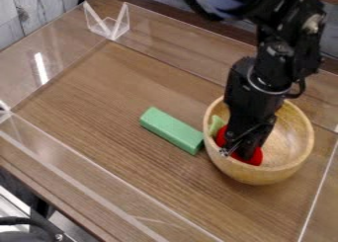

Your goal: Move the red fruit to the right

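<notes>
At the left of the wooden counter [99,108], a clear wire-like holder [109,22] stands toward the back. Near the middle, a green block [173,130] lies flat, just beside a round wooden bowl [297,165]. Inside the bowl, toward its left side, the red fruit [243,150] sits partly hidden beneath the robot's black claw [239,137], whose fingers are apart; whether it grips the fruit cannot be told.

Inside wooden bowl [295,159], red fruit [243,149] with pale green leafy end, just at tip of black gripper [232,137]. Open, pointing down. Just beside bowl, lying flat on wooden table [93,108], green rectangular block [172,130]. Well apart, near far edge, white wire-like holder [110,23].
</notes>
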